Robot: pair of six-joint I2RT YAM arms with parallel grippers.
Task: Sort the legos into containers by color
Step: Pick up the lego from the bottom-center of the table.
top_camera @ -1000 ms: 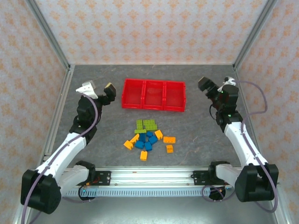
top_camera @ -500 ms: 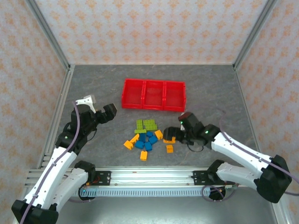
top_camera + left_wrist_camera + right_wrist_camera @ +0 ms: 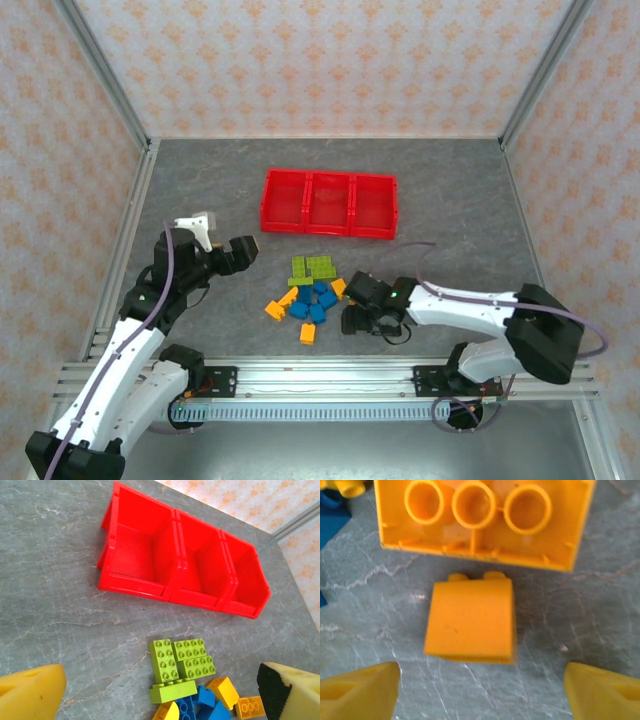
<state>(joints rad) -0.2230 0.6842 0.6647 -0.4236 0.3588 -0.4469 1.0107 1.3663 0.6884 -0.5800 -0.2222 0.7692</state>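
Since 0.5 s ago the right hand (image 3: 358, 320) has dropped from the pile's right edge to sit low on the counter (image 3: 450, 220), over the outlying orange pieces, with its forearm now stretched flat across the near side. The left hand (image 3: 243, 250) has edged slightly nearer the pile, and the bricks themselves show no clear shift. Right hand: released, its 2 pads (image 3: 360, 692) wide apart and straddling a small orange brick (image 3: 470, 617), which lies on the counter touching neither pad. Left hand: also released, grasping nothing, held off to the left of the green bricks (image 3: 182, 662). All legos lie clustered on the counter in front of the red tray (image 3: 330, 231), and none is seen in its 3 compartments. Step judged in hand: closing on the small orange brick. Risks noted: a large orange brick (image 3: 485, 520), lying hollow side up, sits just beyond the target, so a pinch made slightly too far forward could catch or shove it. The target presents a smooth face, so an off-centre squeeze may twist it or squirt it out. The left hand closing on the same cluster could bring the 2 arms into conflict near the blue bricks (image 3: 315, 300).
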